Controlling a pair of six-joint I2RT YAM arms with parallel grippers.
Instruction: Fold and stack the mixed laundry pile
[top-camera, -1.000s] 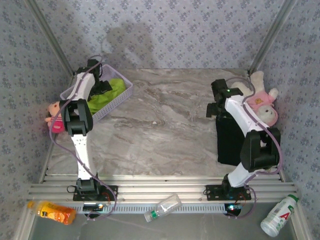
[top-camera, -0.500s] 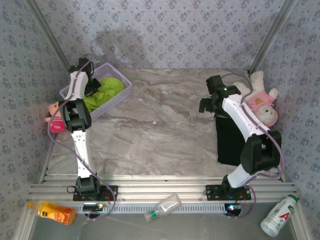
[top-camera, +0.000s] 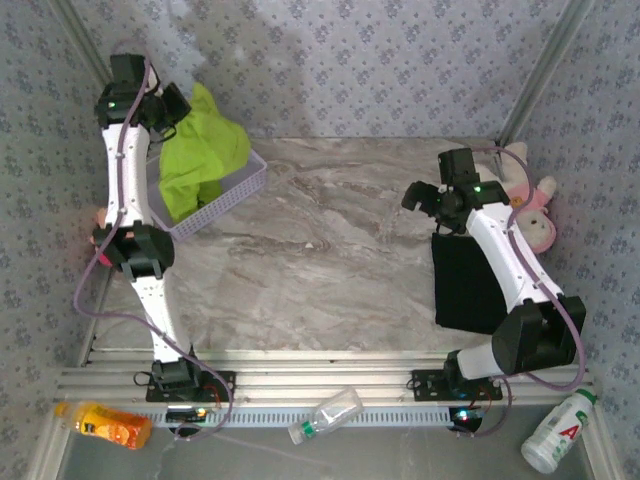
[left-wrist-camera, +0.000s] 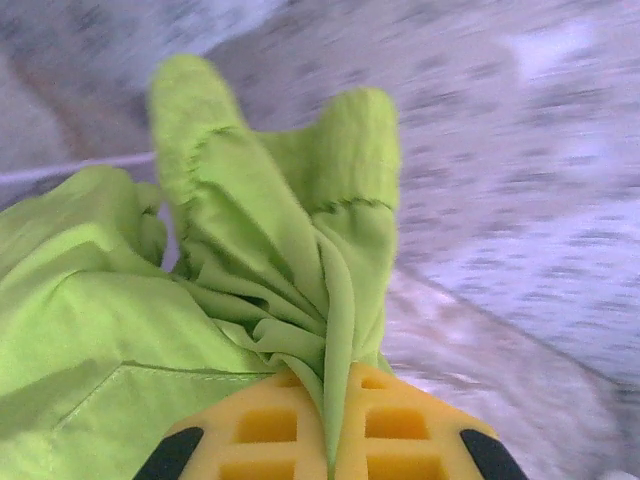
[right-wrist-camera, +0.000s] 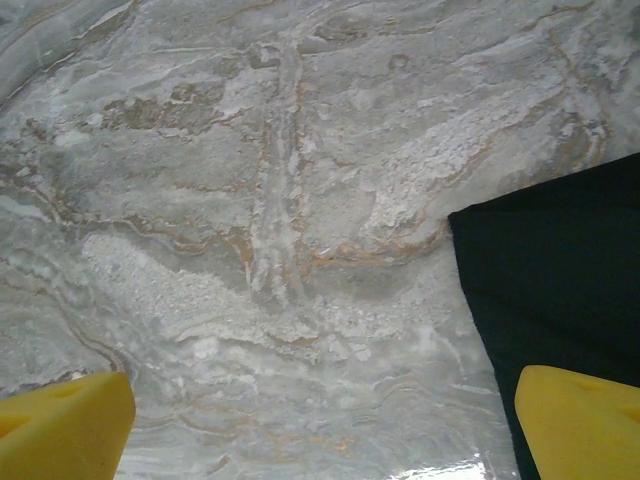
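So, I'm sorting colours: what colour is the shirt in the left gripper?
Lime-green T-shirt, clearest in left wrist view.

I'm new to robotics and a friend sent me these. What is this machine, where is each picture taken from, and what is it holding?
Two robot arms are bolted at the near edge of a marble-look table. One picture looks down from above; the others come from wrist cameras. The yellow left fingers are shut on a lime-green T-shirt hanging into a lavender basket. The right fingers are open and empty, beside a flat black T-shirt. A pink plush toy lies nearby.
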